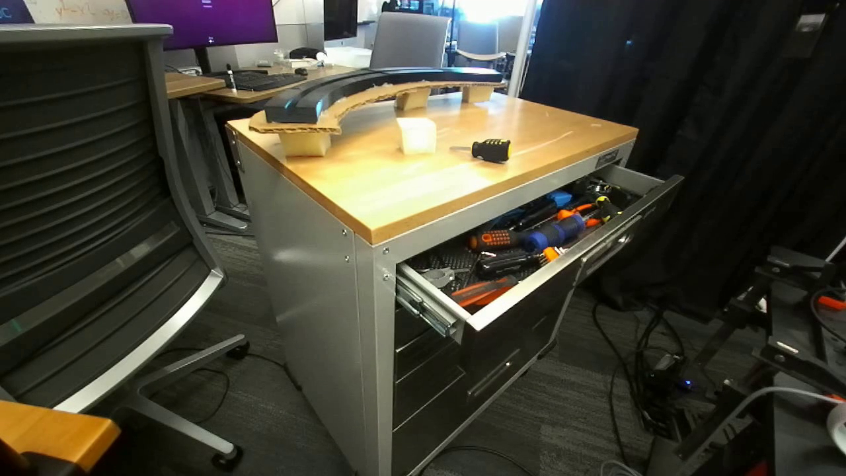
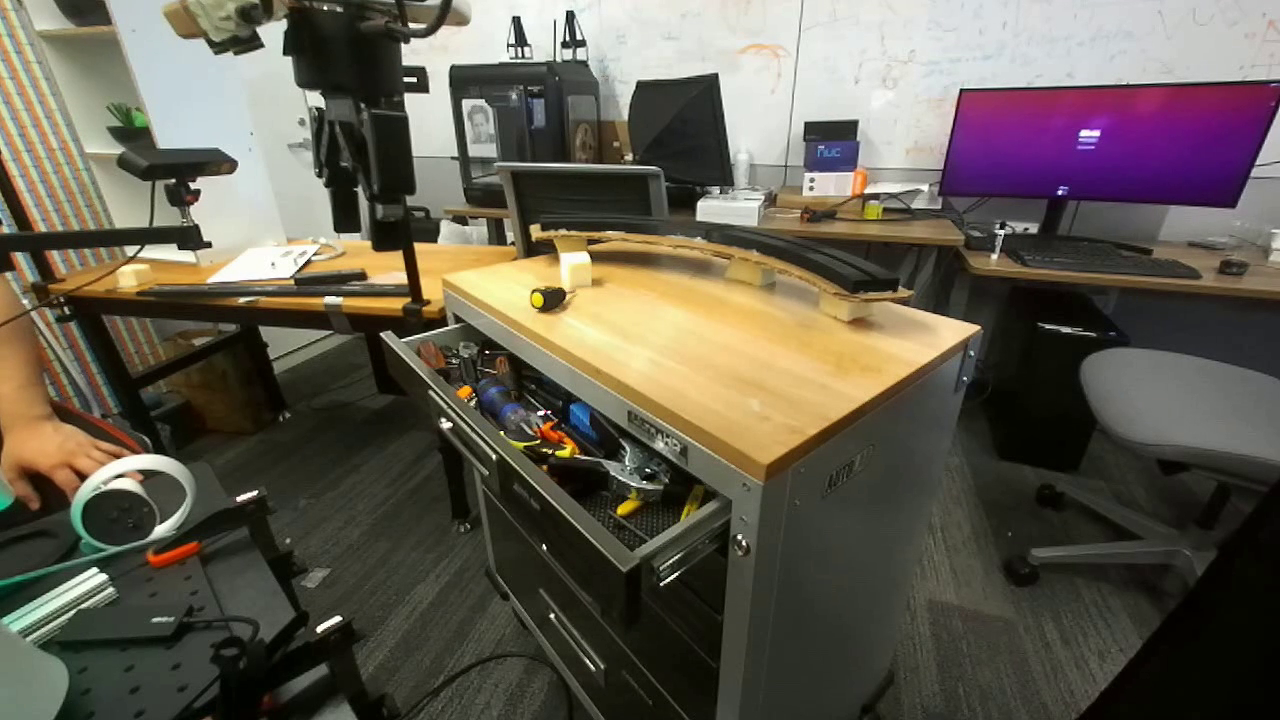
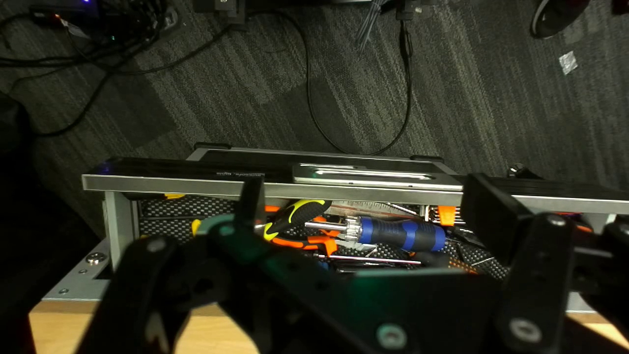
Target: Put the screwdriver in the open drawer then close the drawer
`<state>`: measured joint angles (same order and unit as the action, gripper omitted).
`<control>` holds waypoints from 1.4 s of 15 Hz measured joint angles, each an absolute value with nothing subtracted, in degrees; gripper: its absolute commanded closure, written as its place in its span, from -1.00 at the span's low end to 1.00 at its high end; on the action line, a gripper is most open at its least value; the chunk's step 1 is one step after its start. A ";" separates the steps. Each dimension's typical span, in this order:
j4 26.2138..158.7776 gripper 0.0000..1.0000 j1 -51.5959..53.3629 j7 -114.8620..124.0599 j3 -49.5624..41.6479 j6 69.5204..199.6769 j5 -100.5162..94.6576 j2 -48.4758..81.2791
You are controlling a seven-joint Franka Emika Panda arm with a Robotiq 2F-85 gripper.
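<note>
Down on its side lay the screwdriver, stubby and black with yellow marks, right there on the wooden desk! It pointed toward a pale block standing near it, a gap between the 2, and in both exterior views it sat closer to the drawer side of the desk than that block did. Below, the drawer stood pulled out, topmost in the cabinet, and what a crowd it carried: a chunky blue-and-black handle, a yellow-and-black handle just beside orange grips, a red-and-black tool toward an end. And the jaws! In an exterior view they hung pointing down, higher than the desk and well apart from the screwdriver; in the wrist view they were spread wide, the 2 halves far from each other, holding nothing, with the drawer's load showing through the gap. Farther back on the desk curved a long black piece, laid on cardboard, and the cardboard rested on pale supports. Beyond all that a monitor glowed purple, while a dark mesh chair stood near the cabinet.
</note>
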<state>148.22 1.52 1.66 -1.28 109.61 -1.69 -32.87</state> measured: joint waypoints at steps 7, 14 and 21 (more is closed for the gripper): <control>148.22 -1.00 1.52 1.66 -1.28 109.61 -1.69 -32.87; 148.45 -1.00 1.43 2.21 -1.26 110.24 -1.81 -32.83; 147.78 -1.00 2.34 13.30 4.21 135.95 3.19 -22.31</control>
<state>147.78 2.34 13.30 4.21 135.95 3.19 -22.31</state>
